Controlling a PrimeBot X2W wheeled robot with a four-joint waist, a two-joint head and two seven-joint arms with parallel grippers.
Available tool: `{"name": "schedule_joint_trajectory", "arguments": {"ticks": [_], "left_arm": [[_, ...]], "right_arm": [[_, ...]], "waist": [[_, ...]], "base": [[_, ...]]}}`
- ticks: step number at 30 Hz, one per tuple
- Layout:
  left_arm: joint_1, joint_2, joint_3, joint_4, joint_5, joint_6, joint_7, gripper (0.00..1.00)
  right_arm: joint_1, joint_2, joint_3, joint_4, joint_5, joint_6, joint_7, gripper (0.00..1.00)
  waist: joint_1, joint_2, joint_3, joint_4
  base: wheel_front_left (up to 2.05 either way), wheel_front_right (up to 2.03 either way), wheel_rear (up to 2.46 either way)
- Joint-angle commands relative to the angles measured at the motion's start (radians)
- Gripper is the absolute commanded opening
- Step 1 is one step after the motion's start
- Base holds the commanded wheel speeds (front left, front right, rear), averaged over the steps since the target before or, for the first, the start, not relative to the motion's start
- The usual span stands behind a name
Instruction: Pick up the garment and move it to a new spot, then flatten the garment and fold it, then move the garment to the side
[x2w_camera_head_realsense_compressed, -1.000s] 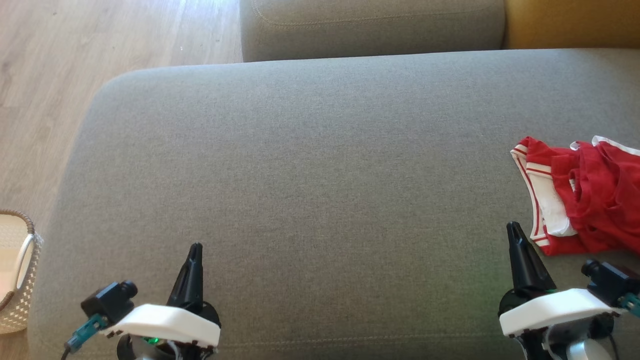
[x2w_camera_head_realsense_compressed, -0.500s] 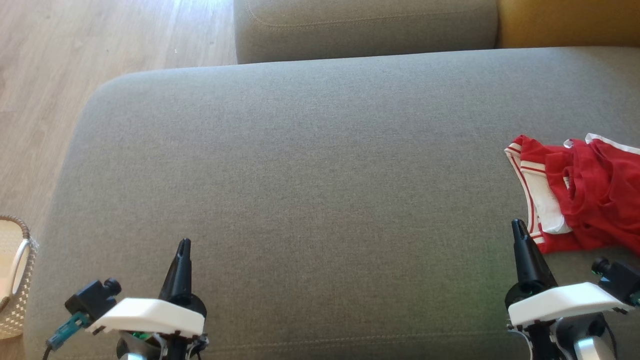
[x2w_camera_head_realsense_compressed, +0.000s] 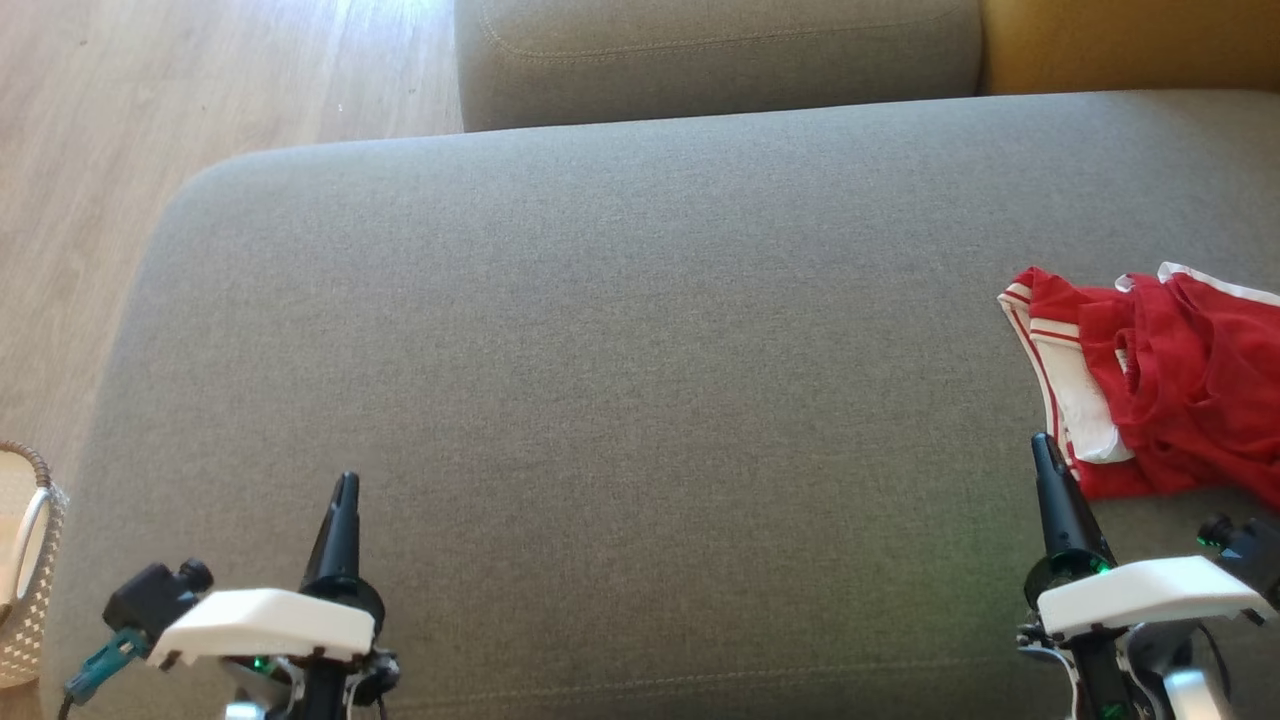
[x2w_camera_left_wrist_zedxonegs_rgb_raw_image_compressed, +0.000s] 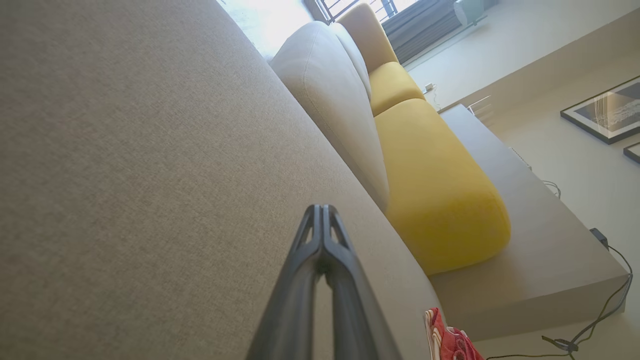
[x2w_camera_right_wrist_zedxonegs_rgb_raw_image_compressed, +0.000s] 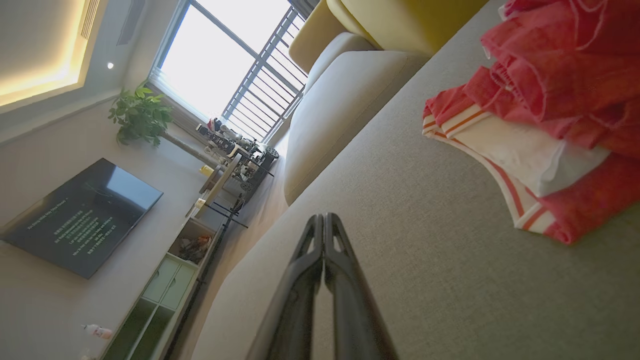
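Jaws on both sides were shut tip to tip with nothing between them. The left gripper (x2w_camera_head_realsense_compressed: 344, 492) was held over the near left of the seat (x2w_camera_head_realsense_compressed: 620, 350) and the right gripper (x2w_camera_head_realsense_compressed: 1046, 450) over its near right.

The garment (x2w_camera_head_realsense_compressed: 1180, 390), red with a white band (x2w_camera_head_realsense_compressed: 1082, 410), was found bunched at the far right of the seat, just beyond the right gripper and partly cut off by the head view's edge. It was heaped in loose folds, neither flat nor folded. That heap would suit either a garment waiting to be lifted or one already set down and waiting to be spread, and the two could not be told apart.

In either case a grasp by the right gripper was judged to be what was called for. The jaws would need to be parted before the cloth was reached. A single edge, such as the striped hem by the white band, would be better taken than the thick middle, so that one layer was caught and the rest could hang free. The tips would best be kept low and slid under the hem, without the seat fabric being pinched. The left gripper, well apart, would be needed nearer for any spreading.
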Motion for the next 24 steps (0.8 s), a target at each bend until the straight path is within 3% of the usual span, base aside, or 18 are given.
{"name": "schedule_joint_trajectory", "arguments": {"ticks": [1, 24], "left_arm": [[-0.054, 0.016, 0.032, -0.027, -0.033, -0.016, 0.009, 0.0], [-0.083, 0.017, 0.098, -0.008, -0.261, -0.033, 0.073, 0.0]], "right_arm": [[-0.049, -0.017, 0.006, -0.028, 0.04, 0.0, 0.008, 0.0], [-0.075, -0.017, -0.01, 0.002, 0.314, 0.0, 0.072, 0.0]], "waist": [[0.0, 0.0, 0.0, -0.002], [0.0, 0.0, -0.005, -0.024]], "base": [[0.0, 0.0, 0.0], [0.0, 0.0, 0.0]]}}
